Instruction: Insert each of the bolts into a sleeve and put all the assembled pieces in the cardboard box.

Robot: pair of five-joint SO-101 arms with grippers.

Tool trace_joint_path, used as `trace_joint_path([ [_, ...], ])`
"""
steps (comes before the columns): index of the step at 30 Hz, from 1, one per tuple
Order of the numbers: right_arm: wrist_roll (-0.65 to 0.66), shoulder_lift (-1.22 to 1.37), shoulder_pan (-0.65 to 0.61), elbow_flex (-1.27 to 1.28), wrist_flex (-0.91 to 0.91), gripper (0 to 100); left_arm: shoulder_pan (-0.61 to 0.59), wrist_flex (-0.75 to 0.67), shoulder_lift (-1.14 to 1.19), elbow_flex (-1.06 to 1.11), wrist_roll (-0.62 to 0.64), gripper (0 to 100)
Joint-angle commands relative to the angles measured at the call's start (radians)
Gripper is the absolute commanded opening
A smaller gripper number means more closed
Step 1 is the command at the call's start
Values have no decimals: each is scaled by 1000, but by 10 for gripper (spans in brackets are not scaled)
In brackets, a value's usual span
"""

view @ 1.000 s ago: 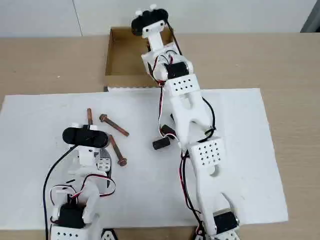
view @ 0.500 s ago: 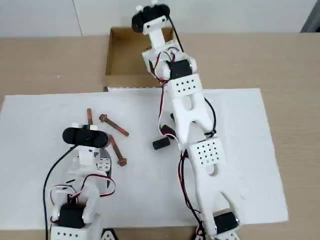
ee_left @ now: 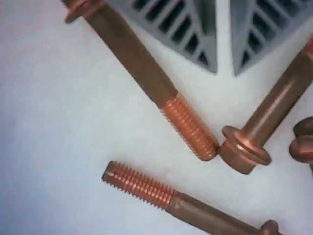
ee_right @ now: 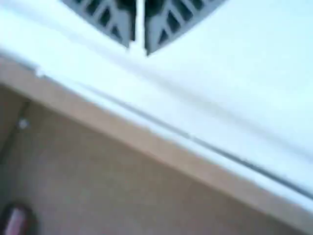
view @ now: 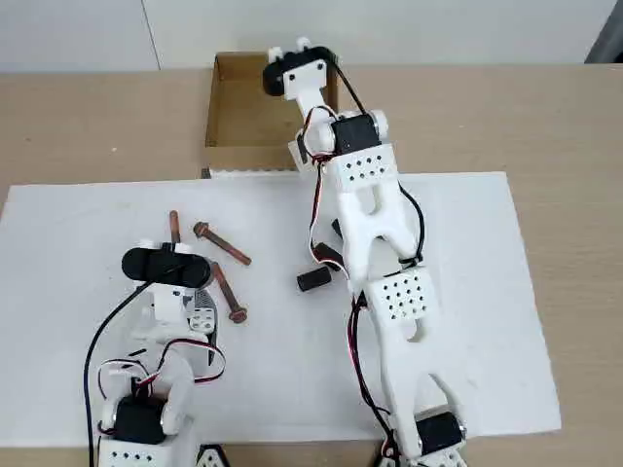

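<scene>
Bolts (view: 222, 243) lie loose on the white sheet (view: 467, 224), just ahead of the left gripper (ee_left: 224, 68), whose jaws sit almost closed and empty. The nearest bolt (ee_left: 146, 73) runs slantwise past its tips. All are coppery, flanged and half-threaded. The right gripper (ee_right: 138, 46), likewise pinched to a slit and seemingly empty, hangs over the cardboard box (view: 243, 112), farther off.

Cardboard box (view: 226, 97) right side behind right arm (view: 365, 209); bolt (ee_left: 205, 215) head cropped
</scene>
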Motion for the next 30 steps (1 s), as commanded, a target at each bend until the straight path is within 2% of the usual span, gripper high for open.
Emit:
trace_joint_path([
  [1,2,-143,10,-75,21,3,-5,-2,-9,-4,-8,6],
  [13,3,-255,10,-34,47,3,-5,-2,-9,-4,-8,6],
  [30,3,-697,10,855,39,3,-3,-2,-9,-4,-9,6],
])
